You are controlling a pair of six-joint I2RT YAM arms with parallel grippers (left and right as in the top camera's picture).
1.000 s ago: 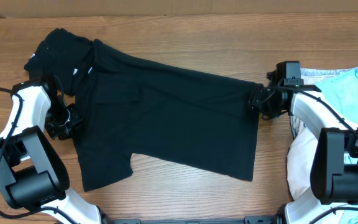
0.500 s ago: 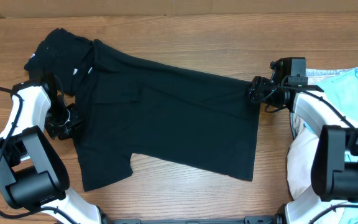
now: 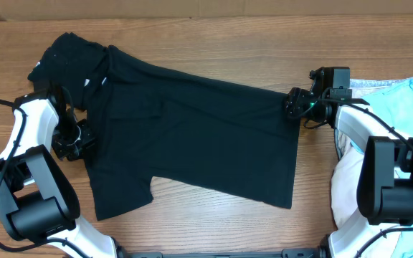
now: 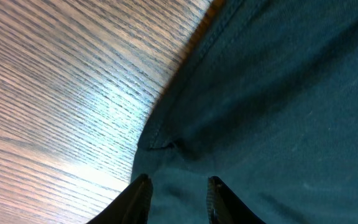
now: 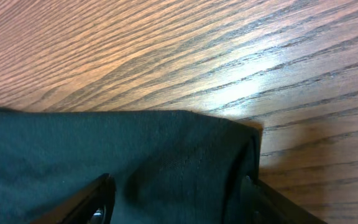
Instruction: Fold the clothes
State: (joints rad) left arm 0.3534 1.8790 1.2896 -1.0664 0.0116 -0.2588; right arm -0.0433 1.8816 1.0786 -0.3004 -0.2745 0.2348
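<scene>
On the table [image 3: 221, 44], black shirt [image 3: 206, 140] seemingly flat.

Your shirt [image 3: 192, 136] lies across the table [image 3: 264, 43], left gripper [image 4: 176, 186] at its left edge. Right gripper [image 5: 179, 199] is at its far-right corner.

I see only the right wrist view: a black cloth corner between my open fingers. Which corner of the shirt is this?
Observer: In the overhead view the right gripper is at the top right corner of the black shirt, which lies spread across the table.
Operator: Where is the other gripper?
Observer: The left gripper sits at the shirt's left edge; whether it pinches the cloth I cannot tell.
Operator: Is anything else on my side?
Observer: A light blue shirt and a white piece lie at the table's right edge.
</scene>
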